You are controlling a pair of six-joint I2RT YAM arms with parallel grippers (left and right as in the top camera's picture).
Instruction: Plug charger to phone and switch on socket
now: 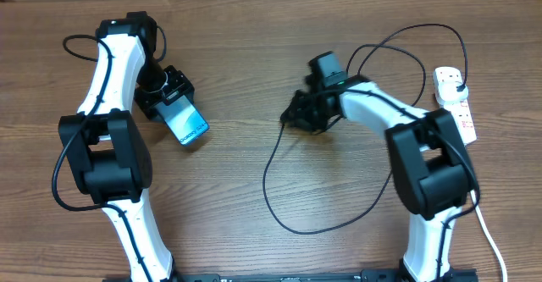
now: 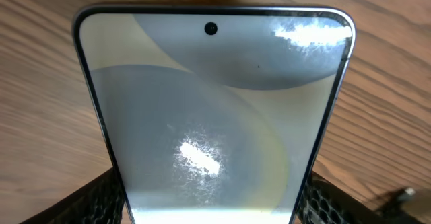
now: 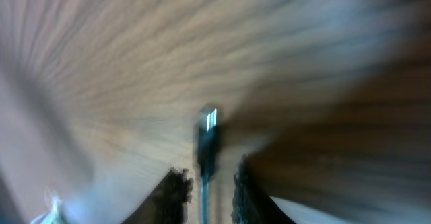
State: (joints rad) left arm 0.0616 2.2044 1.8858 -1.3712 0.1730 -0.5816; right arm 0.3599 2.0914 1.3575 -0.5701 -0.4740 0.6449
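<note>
The phone (image 1: 188, 123), its screen lit light blue, is held tilted above the table by my left gripper (image 1: 169, 104), which is shut on its lower end. In the left wrist view the phone (image 2: 215, 103) fills the frame between the two fingers of my left gripper (image 2: 212, 214). My right gripper (image 1: 296, 117) is at the table's middle, open around the charger cable (image 1: 265, 180) just behind its connector tip. The blurred right wrist view shows the tip (image 3: 207, 126) sticking out ahead of the fingers of my right gripper (image 3: 210, 183). The socket (image 1: 463, 117) lies at the far right with the black plug (image 1: 457, 85) in it.
The black cable runs in a wide loop across the table in front of the right arm and in arcs behind it to the plug. The power strip's white cord (image 1: 489, 231) runs down the right edge. A dark cable (image 1: 76, 45) hangs by the left arm.
</note>
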